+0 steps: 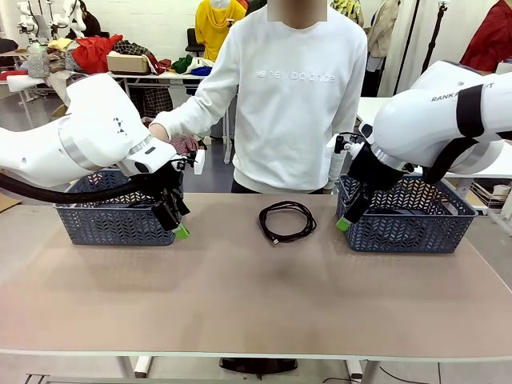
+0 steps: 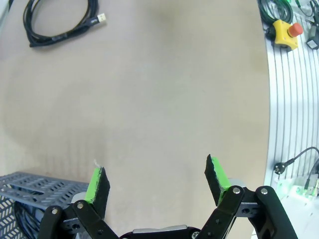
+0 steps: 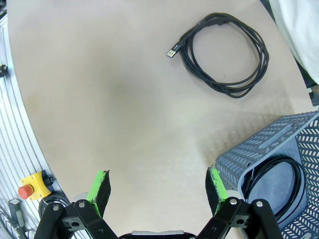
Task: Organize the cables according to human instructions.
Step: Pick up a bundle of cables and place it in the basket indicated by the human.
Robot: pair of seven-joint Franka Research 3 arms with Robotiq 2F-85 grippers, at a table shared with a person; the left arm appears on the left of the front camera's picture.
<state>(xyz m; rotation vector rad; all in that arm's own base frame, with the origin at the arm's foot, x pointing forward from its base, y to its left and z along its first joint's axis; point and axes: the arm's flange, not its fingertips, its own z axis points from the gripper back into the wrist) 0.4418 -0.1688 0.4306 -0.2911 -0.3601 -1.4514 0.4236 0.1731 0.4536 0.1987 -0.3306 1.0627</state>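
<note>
- One table (image 1: 240, 296) with a beige top spans the front view; a person (image 1: 292, 96) in a white sweatshirt stands at its far side.
- Two white arms lean in from either side, each ending right by a basket.
- Two grey lattice baskets rest on the table: the left basket (image 1: 104, 220) near the left arm, the right basket (image 1: 408, 220) near the right arm.
- Coiled cable (image 1: 286, 221) lies flat on the table between the baskets, apart from both, nearer the far edge; its plug end points toward the robot side.
- Second cable (image 3: 276, 191) lies coiled inside the right basket, seen from the right wrist.
- Left gripper (image 2: 157, 181) hangs well above bare tabletop beside the left basket's corner, jaws spread wide, nothing between the green pads.
- Right gripper (image 3: 157, 189) hangs beside the right basket's corner, jaws likewise released and holding nothing.
- Yellow box with a red button (image 3: 32, 188) sits on ribbed metal beyond the table's near edge.
</note>
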